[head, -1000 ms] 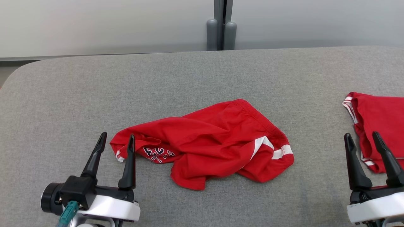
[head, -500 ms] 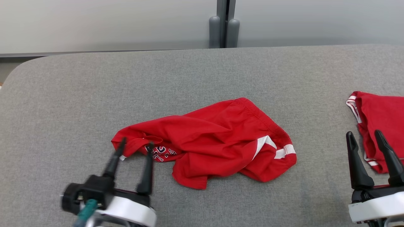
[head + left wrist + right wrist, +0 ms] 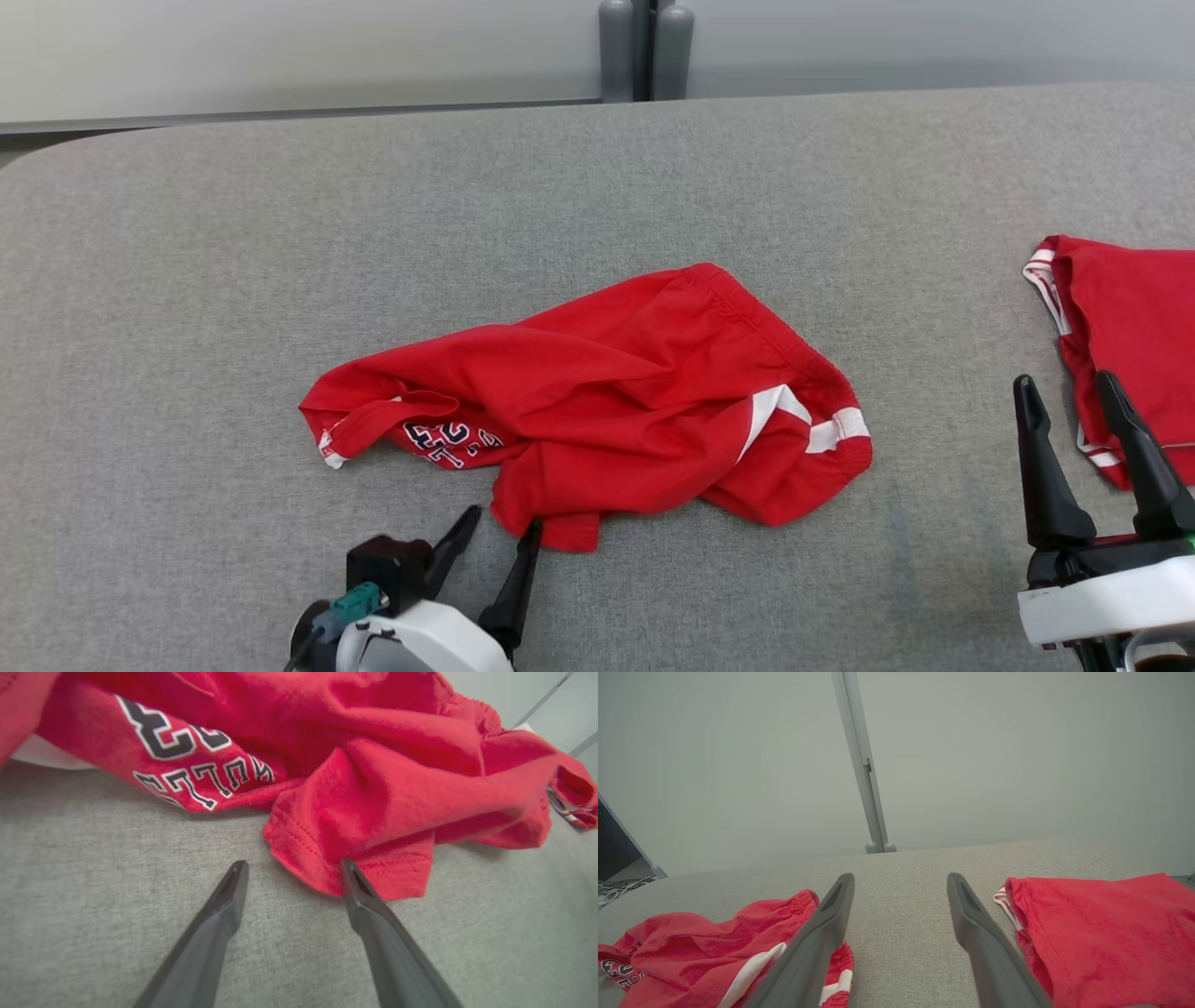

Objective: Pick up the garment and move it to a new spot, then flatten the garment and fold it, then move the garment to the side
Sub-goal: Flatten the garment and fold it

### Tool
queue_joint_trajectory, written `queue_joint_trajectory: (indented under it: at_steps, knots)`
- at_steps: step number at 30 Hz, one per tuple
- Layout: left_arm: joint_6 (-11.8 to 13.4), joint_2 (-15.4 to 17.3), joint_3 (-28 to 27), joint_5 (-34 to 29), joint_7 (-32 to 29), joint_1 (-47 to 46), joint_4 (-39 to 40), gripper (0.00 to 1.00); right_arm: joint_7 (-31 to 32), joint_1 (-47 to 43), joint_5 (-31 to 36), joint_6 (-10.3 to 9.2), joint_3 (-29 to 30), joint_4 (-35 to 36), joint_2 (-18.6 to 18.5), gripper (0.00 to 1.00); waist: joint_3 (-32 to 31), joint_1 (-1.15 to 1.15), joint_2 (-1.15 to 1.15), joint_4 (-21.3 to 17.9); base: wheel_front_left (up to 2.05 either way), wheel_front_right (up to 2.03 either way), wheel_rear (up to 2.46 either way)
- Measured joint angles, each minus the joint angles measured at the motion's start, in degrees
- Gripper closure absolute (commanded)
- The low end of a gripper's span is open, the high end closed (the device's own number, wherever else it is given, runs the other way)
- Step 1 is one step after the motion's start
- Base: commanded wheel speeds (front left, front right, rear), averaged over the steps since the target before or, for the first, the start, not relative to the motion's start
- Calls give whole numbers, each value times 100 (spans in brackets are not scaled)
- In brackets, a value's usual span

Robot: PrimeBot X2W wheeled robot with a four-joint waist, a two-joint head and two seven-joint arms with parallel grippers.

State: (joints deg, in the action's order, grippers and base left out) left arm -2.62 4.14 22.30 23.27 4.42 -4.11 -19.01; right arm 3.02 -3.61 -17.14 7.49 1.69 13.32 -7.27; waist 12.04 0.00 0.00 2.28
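The garment [image 3: 597,420] is a pair of red shorts with white stripes and dark lettering, lying crumpled in the middle of the grey table [image 3: 187,280]. My left gripper [image 3: 502,520] stands open at its near hem, fingers apart. In the left wrist view the right fingertip [image 3: 348,870] touches the folded hem of the garment [image 3: 373,788], and the left fingertip hovers over bare cloth-covered table. Nothing is pinched between them. My right gripper [image 3: 1065,380] is open at the far right, away from the garment [image 3: 714,942], with nothing in it.
A second red garment [image 3: 1130,327] with white trim lies at the table's right edge, just beyond my right gripper [image 3: 901,877]. A grey post [image 3: 644,47] stands behind the table's far edge. Bare grey table lies to the left and at the back.
My left gripper has moved right and nearer, from the garment's left corner to its near hem. The head camera has tilted slightly. The right gripper has stayed put.
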Motion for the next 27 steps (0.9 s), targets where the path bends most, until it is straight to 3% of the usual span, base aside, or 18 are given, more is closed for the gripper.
queue_joint_trajectory:
  at_steps: [1, 2, 7, 12, 22, 27]
  knots:
    - [-115, -22, 19, 105, 126, -143, -157, 27, -4, 10, -7, 0, 10, -4, 10, 0, 49, 0, 0, -27, 0, 0, 0]
    - [-149, -29, 25, 135, 180, -211, -210, 100, -7, 10, -11, 0, 18, -11, 11, 0, 65, 0, 0, -38, 0, 0, 0]
    - [-237, -12, -8, 200, 550, -387, -101, 100, -33, 13, -41, 0, 132, -11, 10, 0, 102, 0, 0, -24, 0, 0, 0]
    - [-143, 208, -129, 135, 608, -428, 665, 100, -49, 12, -41, 0, 257, 12, 10, 0, 91, 0, 0, 73, 0, 0, 0]
    - [345, 792, -435, 68, -352, -201, 2904, 100, -47, 64, -33, 0, 371, 69, 22, 0, 96, 0, 0, 243, 0, 0, 0]
    - [428, 921, -669, 169, -647, -446, 3037, 100, -58, 215, -31, 0, 324, 93, 46, 0, 230, 0, 0, 194, 0, 0, 0]
